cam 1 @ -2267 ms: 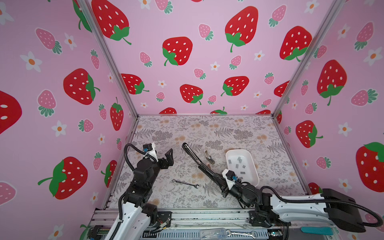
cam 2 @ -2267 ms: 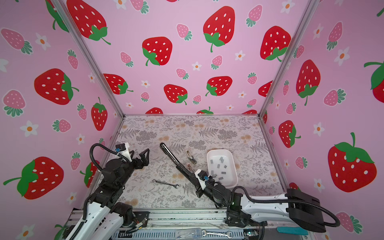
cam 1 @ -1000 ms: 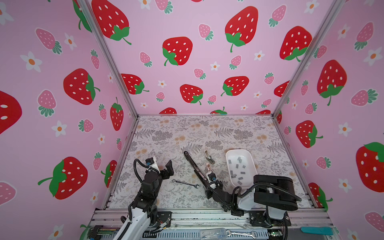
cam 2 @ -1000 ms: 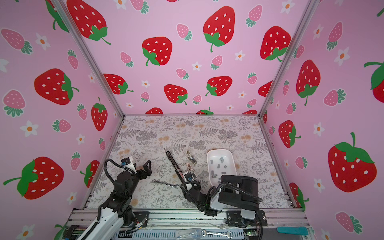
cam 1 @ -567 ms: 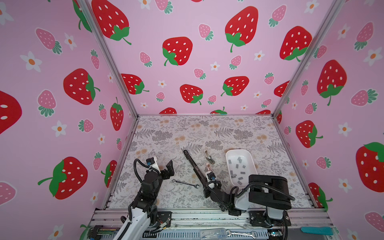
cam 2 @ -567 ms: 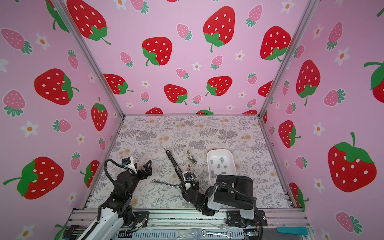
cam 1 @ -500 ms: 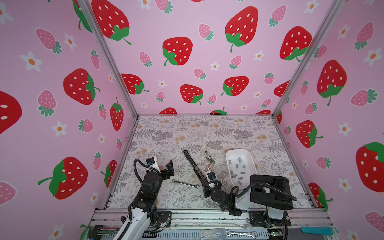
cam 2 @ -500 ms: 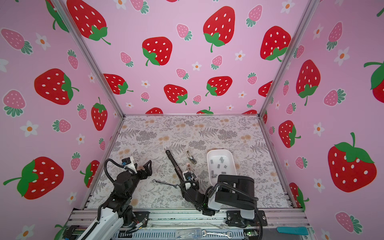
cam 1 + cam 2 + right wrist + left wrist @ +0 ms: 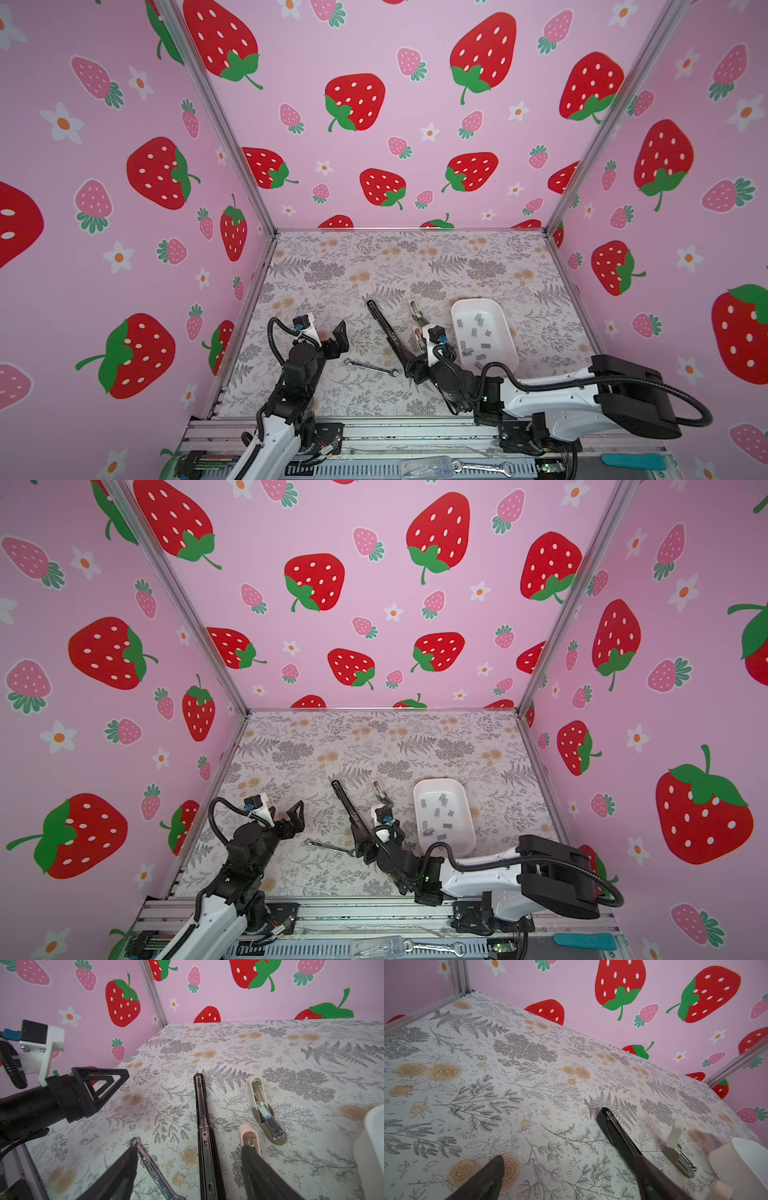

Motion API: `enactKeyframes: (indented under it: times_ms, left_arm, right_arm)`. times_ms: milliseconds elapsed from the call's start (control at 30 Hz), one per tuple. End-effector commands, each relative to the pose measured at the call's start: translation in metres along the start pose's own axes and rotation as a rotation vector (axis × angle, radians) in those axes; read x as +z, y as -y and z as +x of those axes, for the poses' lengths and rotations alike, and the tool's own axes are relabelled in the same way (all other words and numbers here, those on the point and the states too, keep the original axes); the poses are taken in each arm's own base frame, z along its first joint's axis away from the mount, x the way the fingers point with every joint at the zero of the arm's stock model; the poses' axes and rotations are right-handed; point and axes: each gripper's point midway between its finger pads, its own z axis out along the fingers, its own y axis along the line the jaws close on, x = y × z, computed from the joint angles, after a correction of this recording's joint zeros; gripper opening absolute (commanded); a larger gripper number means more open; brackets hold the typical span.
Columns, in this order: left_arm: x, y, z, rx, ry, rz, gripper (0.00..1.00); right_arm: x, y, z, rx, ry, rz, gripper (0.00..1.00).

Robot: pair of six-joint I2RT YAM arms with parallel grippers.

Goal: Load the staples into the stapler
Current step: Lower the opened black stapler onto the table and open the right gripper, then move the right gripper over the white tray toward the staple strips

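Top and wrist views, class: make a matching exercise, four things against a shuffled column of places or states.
1 long slim black stapler
2 silver metal wrench
3 small grey staple strips
4 left gripper

A scattered in the white plastic tray
B open, holding nothing
C opened, silver rail facing up
D flat on the mat, left of the stapler in both top views

Pairs: 1-C, 2-D, 3-A, 4-B
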Motion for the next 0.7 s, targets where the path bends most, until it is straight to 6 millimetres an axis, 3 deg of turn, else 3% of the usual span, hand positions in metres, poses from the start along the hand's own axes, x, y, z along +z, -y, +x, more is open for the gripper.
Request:
enactKeyframes:
  times_ms: [0, 167, 300, 533, 667]
  left_arm:
    - [0.000, 0.003, -0.005, -0.005, 0.022, 0.017, 0.99]
    - [-0.001, 0.005, -0.004, 0.001, 0.018, 0.031, 0.99]
    - [-0.001, 0.006, -0.003, 0.001, 0.014, 0.036, 0.99]
    - [-0.001, 0.008, -0.003, 0.007, 0.013, 0.047, 0.99]
    - [0.000, 0.006, -0.004, 0.006, 0.019, 0.032, 0.99]
  right_arm:
    - [-0.011, 0.017, 0.001, -0.055, -0.105, 0.087, 0.80]
    - [-0.032, 0.039, -0.029, -0.052, -0.103, 0.113, 0.96]
    - [-0.039, 0.073, -0.056, -0.075, -0.135, 0.195, 0.98]
    - [-0.042, 0.158, -0.082, -0.116, -0.181, 0.458, 0.78]
    - [-0.044, 0.206, -0.076, -0.083, -0.228, 0.563, 0.66]
